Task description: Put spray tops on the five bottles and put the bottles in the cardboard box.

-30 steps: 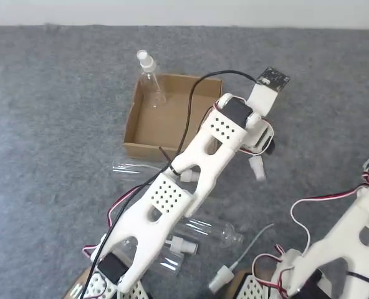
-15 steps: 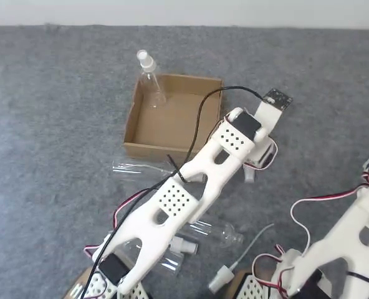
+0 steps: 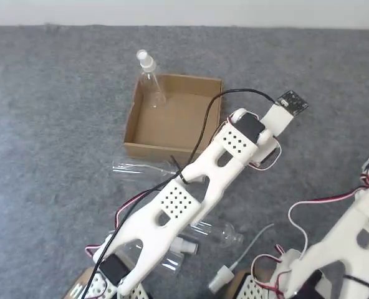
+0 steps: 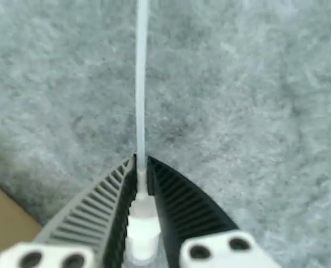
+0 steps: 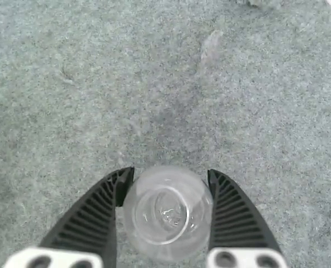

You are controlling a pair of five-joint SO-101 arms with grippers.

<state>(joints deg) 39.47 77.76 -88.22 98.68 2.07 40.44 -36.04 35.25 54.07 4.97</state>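
Note:
My left gripper [image 4: 141,162] is shut on a white spray top [image 4: 142,220], whose thin dip tube [image 4: 141,78] points away over the grey carpet. In the high view the left arm [image 3: 234,152] reaches to just right of the cardboard box [image 3: 133,118]. A clear bottle [image 3: 149,78] with a spray top stands at the box's far left corner. My right gripper [image 5: 168,172] is shut on a clear open bottle [image 5: 166,215], seen from its mouth. Clear bottles [image 3: 138,168] [image 3: 220,232] lie on the carpet, as does a loose spray top [image 3: 222,276].
Another bottle [image 3: 172,256] lies near the left arm's base. The right arm [image 3: 349,243] stands at the near right. A corner of the box [image 4: 0,223] shows beside the left gripper. Open carpet [image 3: 53,124] spreads left of the box and behind it.
The left arm's wrist has swung right and a little forward. The spray top that lay in sight beside it is now hidden beneath the wrist. The right arm has barely moved.

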